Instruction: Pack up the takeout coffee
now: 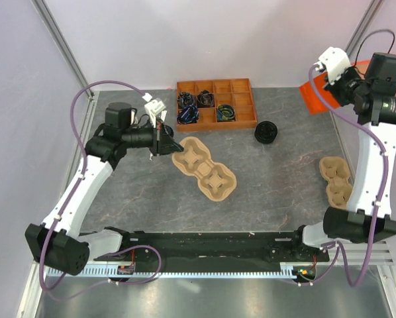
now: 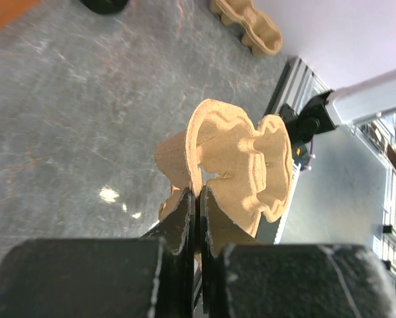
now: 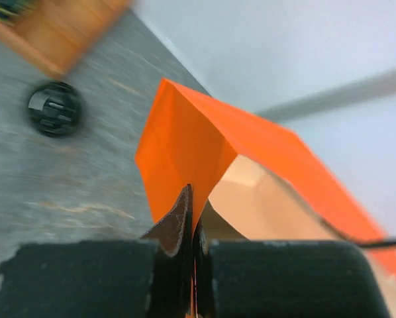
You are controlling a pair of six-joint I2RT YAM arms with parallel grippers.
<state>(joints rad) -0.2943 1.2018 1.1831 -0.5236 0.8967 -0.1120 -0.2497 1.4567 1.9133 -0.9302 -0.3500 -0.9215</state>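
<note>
**A:** What's each claw doing?

**B:** Left gripper [image 2: 198, 193] is closed, pinching the rim of a pulp cup carrier [image 2: 251, 159] at its left end. The carrier's over mid-table w/ its wells facing up. It's lifted off the table. Prob. gripped so it can be steadied or shifted for loading.

**A:** And the right?

**B:** Right gripper [image 3: 193, 199] is at the far right corner, clamped on the top edge of an orange paper bag [image 3: 185, 149]. The wrist view's blurred, but the bag mouth gapes and shows a tan inside. My guess: it's pinched there to carry the bag.

**A:** Where's the coffee?

**B:** Takeout coffee [image 1: 266, 132] shows as a round black lid. It's on the table btwn carrier and bag, just right of a wooden divided tray [image 1: 214, 125]. Nothing touches it. From above the lid hides the cup, so I can't confirm the cup. Not packed yet.
</note>
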